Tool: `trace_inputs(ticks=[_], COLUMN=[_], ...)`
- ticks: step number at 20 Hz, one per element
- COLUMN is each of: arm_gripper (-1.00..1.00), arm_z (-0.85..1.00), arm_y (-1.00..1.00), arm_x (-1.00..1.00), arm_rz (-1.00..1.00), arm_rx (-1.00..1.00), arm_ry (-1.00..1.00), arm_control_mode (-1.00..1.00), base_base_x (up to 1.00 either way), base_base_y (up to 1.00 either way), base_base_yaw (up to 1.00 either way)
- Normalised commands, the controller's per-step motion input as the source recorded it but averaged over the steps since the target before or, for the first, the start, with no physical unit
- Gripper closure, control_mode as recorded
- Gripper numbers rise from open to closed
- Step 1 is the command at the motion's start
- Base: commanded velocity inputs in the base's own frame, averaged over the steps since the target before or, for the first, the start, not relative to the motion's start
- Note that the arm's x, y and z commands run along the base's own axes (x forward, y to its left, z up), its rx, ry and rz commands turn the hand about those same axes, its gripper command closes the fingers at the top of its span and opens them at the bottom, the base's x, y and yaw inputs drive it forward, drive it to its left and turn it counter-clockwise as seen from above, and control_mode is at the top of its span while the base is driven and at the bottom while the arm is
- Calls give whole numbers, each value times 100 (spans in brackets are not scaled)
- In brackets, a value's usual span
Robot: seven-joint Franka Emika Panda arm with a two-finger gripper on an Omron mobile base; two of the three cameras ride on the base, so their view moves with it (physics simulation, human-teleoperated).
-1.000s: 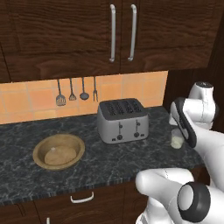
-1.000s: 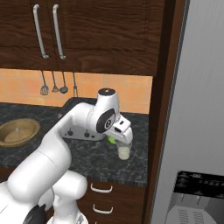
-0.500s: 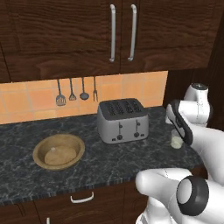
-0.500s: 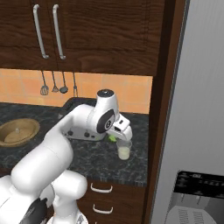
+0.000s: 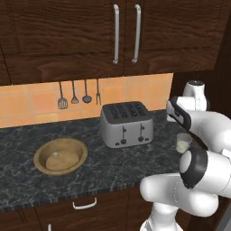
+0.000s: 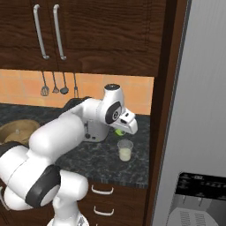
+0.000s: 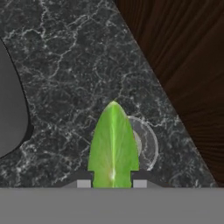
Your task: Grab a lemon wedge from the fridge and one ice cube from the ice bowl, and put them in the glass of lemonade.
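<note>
Looking left to right, we see the ice bowl (image 5: 61, 156) on the dark counter (image 5: 18, 144), then the toaster (image 5: 126, 123), then the glass of lemonade (image 6: 125, 150). Our gripper (image 7: 113, 179) squeezes the lemon wedge (image 7: 113, 144) above the glass. The fridge (image 6: 198, 110) stands far right.

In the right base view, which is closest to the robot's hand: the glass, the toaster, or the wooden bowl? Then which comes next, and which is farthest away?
Measured from the gripper, which holds the lemon wedge:
1. The glass, just below it on the counter.
2. The toaster, to its left, partly behind the arm.
3. The wooden bowl, far left on the counter.
</note>
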Motion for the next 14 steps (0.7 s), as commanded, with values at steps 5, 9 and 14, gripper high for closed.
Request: trace_inputs(ticks=[5,9,14], arm_gripper=[100,100,100], arm_z=[0,-4,-2], arm_y=[-32,0,0], arm_x=[0,13,-20], arm_rz=[0,0,0], arm_rx=[0,0,0], arm_ry=[0,0,-5], arm_control_mode=[-100,-100,-100], base_base_x=[0,0,0], base_base_y=[0,0,0], base_base_yaw=[0,0,0])
